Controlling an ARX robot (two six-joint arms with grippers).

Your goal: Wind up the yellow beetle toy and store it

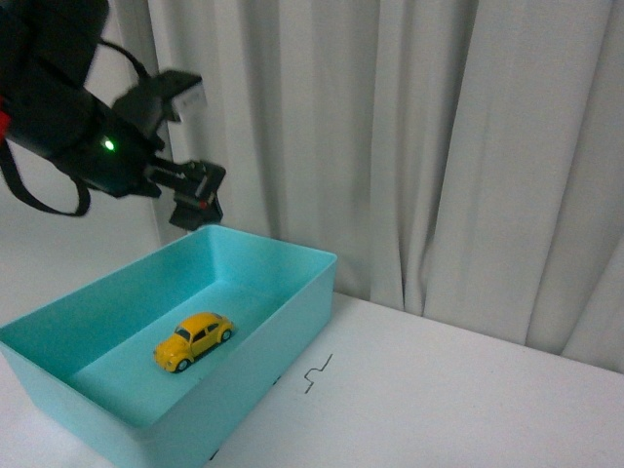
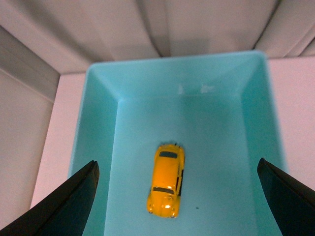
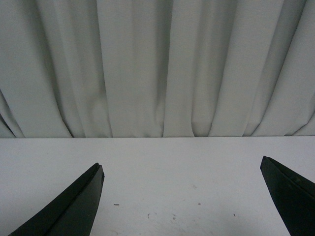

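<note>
Pleated white curtain point(image 1: 439, 146) backs the white table point(image 1: 468, 400); the open teal plastic bin point(image 1: 292, 312) sits at its left, with free tabletop to its right. Left gripper point(image 1: 192, 192) hangs above the bin's far rim, jaws spread wide on nothing; right gripper point(image 3: 181, 164) is likewise spread over bare table. Small glossy yellow beetle toy point(image 1: 193, 340) lies mid-floor, apart from all walls. Wound or not, can't tell. Risk: a descent clips the rim, or the slick shell squirts from the pinch.

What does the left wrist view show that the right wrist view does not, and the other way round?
Only the left wrist view: the teal bin with the yellow beetle toy on its floor. Only the right wrist view: a wide bare stretch of the white table. Both: some table, the pale curtain, and dark fingers spread apart, the left fingers and the right fingers.
</note>
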